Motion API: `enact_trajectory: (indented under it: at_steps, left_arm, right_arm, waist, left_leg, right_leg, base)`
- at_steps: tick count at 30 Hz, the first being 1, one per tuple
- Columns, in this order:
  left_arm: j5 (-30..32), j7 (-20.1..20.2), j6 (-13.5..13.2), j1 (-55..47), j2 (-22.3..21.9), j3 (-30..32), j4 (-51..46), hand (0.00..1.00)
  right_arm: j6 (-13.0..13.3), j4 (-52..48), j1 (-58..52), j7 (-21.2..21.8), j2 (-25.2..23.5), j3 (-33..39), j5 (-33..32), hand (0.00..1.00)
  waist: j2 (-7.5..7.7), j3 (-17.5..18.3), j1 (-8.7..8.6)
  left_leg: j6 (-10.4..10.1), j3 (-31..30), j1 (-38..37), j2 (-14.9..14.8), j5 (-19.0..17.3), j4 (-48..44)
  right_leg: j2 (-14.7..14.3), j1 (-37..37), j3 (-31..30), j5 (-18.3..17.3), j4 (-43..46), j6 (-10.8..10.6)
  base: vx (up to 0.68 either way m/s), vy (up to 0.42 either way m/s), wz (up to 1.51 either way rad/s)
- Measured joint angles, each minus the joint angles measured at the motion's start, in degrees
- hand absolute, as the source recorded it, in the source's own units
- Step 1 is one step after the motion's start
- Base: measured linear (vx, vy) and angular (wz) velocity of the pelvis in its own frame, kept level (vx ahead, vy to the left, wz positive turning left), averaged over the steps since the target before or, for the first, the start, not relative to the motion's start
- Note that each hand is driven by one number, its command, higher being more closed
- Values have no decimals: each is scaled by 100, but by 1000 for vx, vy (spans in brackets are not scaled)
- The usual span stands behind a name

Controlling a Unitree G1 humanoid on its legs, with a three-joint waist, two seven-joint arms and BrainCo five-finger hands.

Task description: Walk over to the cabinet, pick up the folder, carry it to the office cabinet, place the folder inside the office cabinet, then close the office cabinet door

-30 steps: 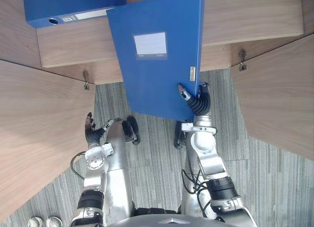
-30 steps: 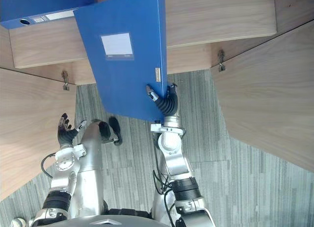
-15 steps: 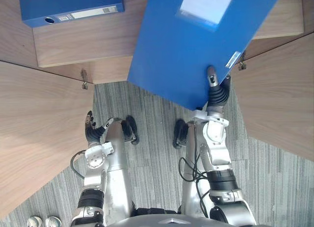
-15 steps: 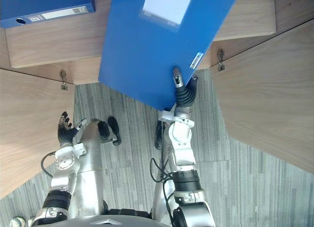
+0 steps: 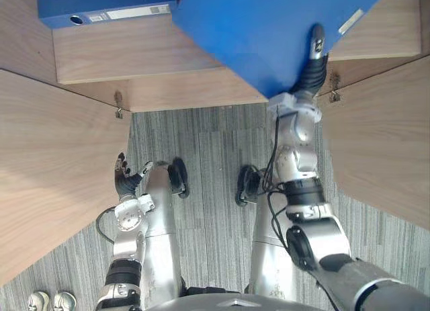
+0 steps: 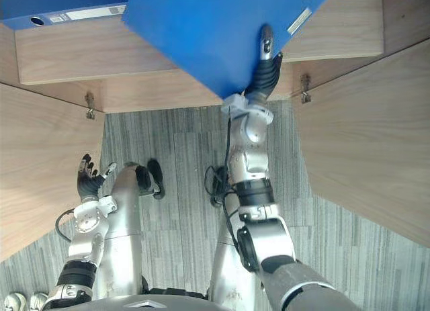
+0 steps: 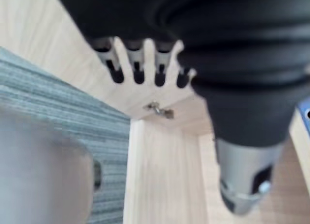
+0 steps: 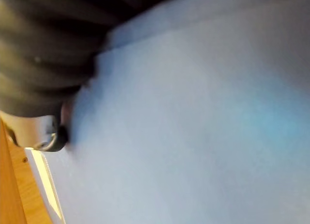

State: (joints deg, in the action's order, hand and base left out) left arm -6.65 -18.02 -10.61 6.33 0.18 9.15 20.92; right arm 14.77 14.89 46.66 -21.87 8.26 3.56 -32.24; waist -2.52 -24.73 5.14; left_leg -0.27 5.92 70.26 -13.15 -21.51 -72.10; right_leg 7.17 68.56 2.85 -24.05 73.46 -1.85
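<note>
**Folder at the shelf mouth, right hand pinching its corner**

Left eye view: the right hand (image 5: 313, 64) is stretched far forward. It pinches the blue folder (image 5: 262, 29) by its near corner, thumb (image 5: 317, 39) laid across the face and the rest of the hand tucked beneath. The folder hangs slanted above the wooden shelf (image 5: 168, 62), and as far as I can judge it isn't resting on it. That corner grip leaves most of the folder free to go in first, which looks like the reason for it. A second blue binder (image 5: 101, 5) lies on the shelf off to the left, apart from the folder, so the free room is on the right. The left door (image 5: 54, 170) and right door (image 5: 383, 150) both stand wide, so closing is not yet done.

Right eye view: same scene, and the left hand (image 6: 86, 180) hangs low beside the left door, over the carpet (image 6: 181, 190) and well clear of the folder's path.

Left wrist view: the left fingers (image 7: 139, 71) are straight and slack, holding nothing, with a hinge (image 7: 157, 108) past them.

Right wrist view: the folder's blue face sits right against the dark cover. The fingers under it are hidden, so I read the clamp from the thumb. The risk, I'd say, is that a long folder held by one corner can swing or clip the binder
</note>
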Motion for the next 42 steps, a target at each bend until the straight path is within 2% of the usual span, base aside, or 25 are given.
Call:
enact_trajectory:
  at_steps: [5,11,13,16,17,23,27,38,42]
  left_arm:
    - [-150,-11,-26,2,80,12,41,0]
    - [-332,-56,-80,7,75,-4,10,0]
    - [-349,-67,-134,27,75,-24,-11,0]
    - [-446,-130,-188,44,82,-27,-40,0]
    - [-446,-137,-187,49,82,-27,-60,0]
    - [-445,-290,-183,84,77,-34,-69,0]
    - [-445,-304,-176,84,74,-34,-42,0]
    - [-446,-304,-174,88,85,16,-6,0]
    - [-447,-314,-84,89,87,103,41,0]
  right_arm:
    - [1,420,679,-56,219,225,-596,100]
    - [69,658,1259,-418,318,613,-1248,100]
    - [213,658,1422,-507,373,756,-1333,100]
    - [297,658,1627,-750,374,1030,-1553,100]
    - [366,657,1696,-768,377,1082,-1589,0]
    - [580,657,2048,-1186,375,1198,-1810,0]
    - [683,656,2184,-1281,369,1327,-1984,0]
    - [685,686,2191,-1106,371,1307,-2039,0]
    - [671,859,2191,-997,372,1222,-2039,0]
  waist:
    - [-27,20,64]
    - [-32,24,115]
    - [-33,24,141]
    - [-31,55,209]
    - [-34,56,224]
    - [-71,83,280]
    - [-71,84,313]
    - [-69,85,318]
    - [-60,115,268]
  left_leg:
    - [-53,-139,295,81,146,82]
    - [-128,-296,477,232,323,205]
    - [-131,-339,563,287,392,240]
    - [-196,-430,726,358,476,256]
    - [-202,-434,766,369,507,274]
    - [-303,-580,916,410,619,327]
    - [-338,-618,925,416,645,330]
    - [-448,-718,1004,408,772,429]
    - [-452,-726,1004,387,777,431]
  right_leg:
    - [66,198,148,-4,-7,53]
    - [189,319,301,-46,44,126]
    - [269,383,370,-78,103,181]
    - [320,526,440,-119,197,231]
    - [333,569,450,-120,212,236]
    - [351,665,602,-146,253,329]
    - [355,667,649,-177,301,372]
    - [332,745,758,-178,314,466]
    - [305,742,766,-161,291,486]
  base:
    - [-32,-45,14]
    - [-44,-54,18]
    - [-67,-67,26]
    - [-60,-54,19]
    - [-53,-47,13]
    - [-39,-32,8]
    - [-40,-25,6]
    - [-32,-11,2]
    - [-32,7,-3]
